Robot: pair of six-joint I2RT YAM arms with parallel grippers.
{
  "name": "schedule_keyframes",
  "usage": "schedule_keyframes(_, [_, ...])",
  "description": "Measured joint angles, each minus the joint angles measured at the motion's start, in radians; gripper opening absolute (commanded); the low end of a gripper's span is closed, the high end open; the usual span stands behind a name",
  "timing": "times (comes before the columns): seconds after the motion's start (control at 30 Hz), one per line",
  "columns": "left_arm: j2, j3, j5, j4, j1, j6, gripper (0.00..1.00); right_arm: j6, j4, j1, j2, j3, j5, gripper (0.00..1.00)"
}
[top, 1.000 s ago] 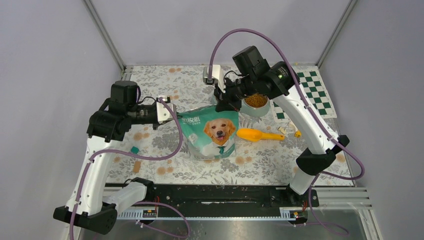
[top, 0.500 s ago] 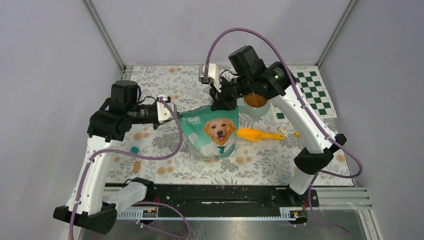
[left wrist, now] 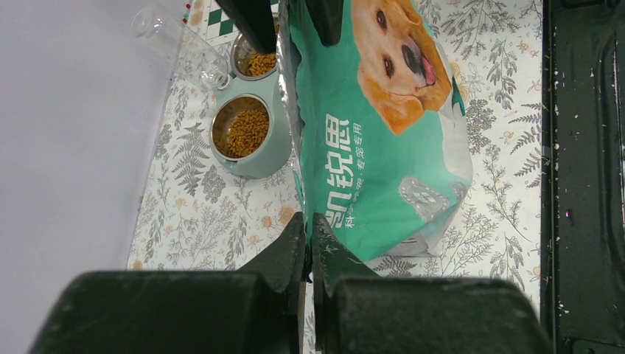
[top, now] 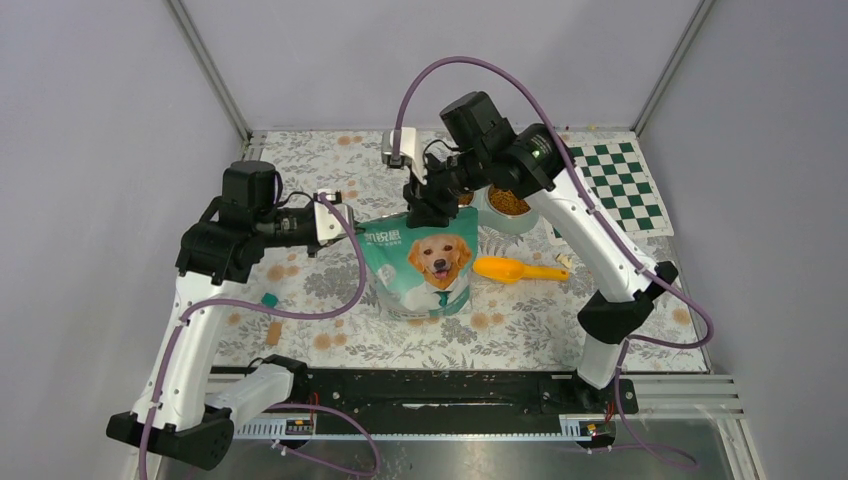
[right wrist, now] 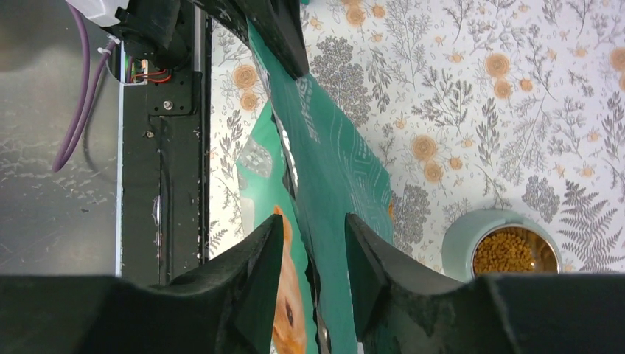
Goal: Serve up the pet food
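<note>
The pet food (top: 509, 202) is brown kibble filling a pale green bowl (left wrist: 259, 157) right of the bag; the right wrist view shows the pet food (right wrist: 512, 251) too. A second bowl of kibble (left wrist: 256, 63) stands left of the first. The teal bag with the dog picture (top: 421, 266) stands upright mid-table. My left gripper (left wrist: 309, 223) is shut on the bag's top left corner (top: 366, 235). My right gripper (right wrist: 313, 225) is open, its fingers either side of the bag's top edge without pinching it; from above the right gripper (top: 430, 208) sits over the bag's top.
A yellow-orange scoop (top: 516, 269) lies right of the bag. A green checkerboard mat (top: 621, 181) covers the far right corner. Small scraps (top: 270, 299) lie at the left and small yellow bits (top: 595, 267) past the scoop. A black rail (top: 450, 390) runs along the near edge.
My right gripper has opened, letting go of the bag's top edge, and moved left along it. The left gripper and the bag have stayed put.
</note>
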Motion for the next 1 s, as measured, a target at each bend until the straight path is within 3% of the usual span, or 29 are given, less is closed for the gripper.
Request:
schedule_keyframes(0.13, [-0.003, -0.002, -0.001, 0.002, 0.000, -0.005, 0.00, 0.000, 0.020, 0.021, 0.019, 0.004, 0.000, 0.40])
schedule_keyframes(0.23, [-0.005, -0.008, -0.002, 0.013, 0.000, -0.010, 0.00, -0.001, 0.029, 0.032, 0.044, 0.022, -0.002, 0.00])
schedule_keyframes(0.4, [-0.011, -0.016, -0.012, 0.021, 0.000, -0.014, 0.00, 0.017, 0.028, 0.037, 0.067, 0.046, -0.007, 0.00])
schedule_keyframes(0.43, [-0.012, -0.016, -0.013, 0.021, 0.000, -0.014, 0.00, 0.017, 0.026, 0.037, 0.067, 0.048, -0.006, 0.02])
schedule_keyframes(0.5, [-0.014, -0.016, -0.016, 0.022, 0.000, -0.015, 0.00, 0.018, 0.026, 0.037, 0.067, 0.048, -0.006, 0.28])
schedule_keyframes(0.6, [-0.017, -0.022, -0.017, 0.032, -0.001, -0.021, 0.02, 0.023, 0.029, 0.038, 0.067, 0.049, 0.003, 0.48])
schedule_keyframes(0.8, [-0.030, -0.032, -0.016, 0.051, -0.008, -0.036, 0.17, 0.019, 0.044, 0.038, 0.024, 0.011, 0.059, 0.56])
schedule_keyframes(1.0, [-0.048, -0.032, -0.013, 0.130, -0.016, -0.062, 0.43, 0.023, 0.045, 0.038, -0.062, -0.048, 0.123, 0.56])
